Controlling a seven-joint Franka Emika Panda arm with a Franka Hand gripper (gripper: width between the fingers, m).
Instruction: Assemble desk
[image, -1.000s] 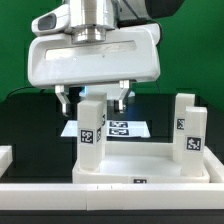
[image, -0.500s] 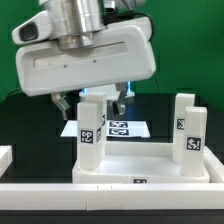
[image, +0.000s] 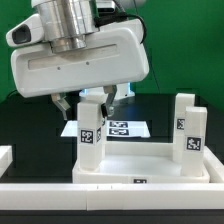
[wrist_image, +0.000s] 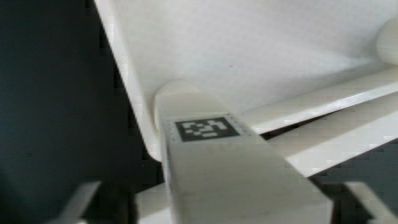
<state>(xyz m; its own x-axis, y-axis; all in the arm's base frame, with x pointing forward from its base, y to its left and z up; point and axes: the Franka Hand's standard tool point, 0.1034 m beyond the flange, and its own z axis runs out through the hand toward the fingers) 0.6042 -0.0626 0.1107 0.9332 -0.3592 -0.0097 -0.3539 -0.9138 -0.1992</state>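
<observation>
The desk's white rimmed tabletop (image: 140, 166) lies flat, and three short square legs with tags stand upright on it. One leg (image: 91, 135) is at the exterior view's left, the other two (image: 187, 125) at its right. My gripper (image: 92, 100) hangs over the left leg, a finger on each side of its top. In the wrist view that leg (wrist_image: 222, 165) with its tag runs between my fingers (wrist_image: 75, 203), a dark gap showing on both sides. The gripper (wrist_image: 222, 207) is open around the leg, not touching it. The tabletop (wrist_image: 249, 50) lies beyond.
The marker board (image: 126, 128) lies on the black table behind the tabletop. A low white border rail (image: 110, 196) runs along the front and another piece (image: 5, 155) sits at the exterior view's left. A green backdrop stands behind.
The hand has shifted toward the exterior view's left and tilted slightly. Its fingers have drawn in closer to the left leg's top.
</observation>
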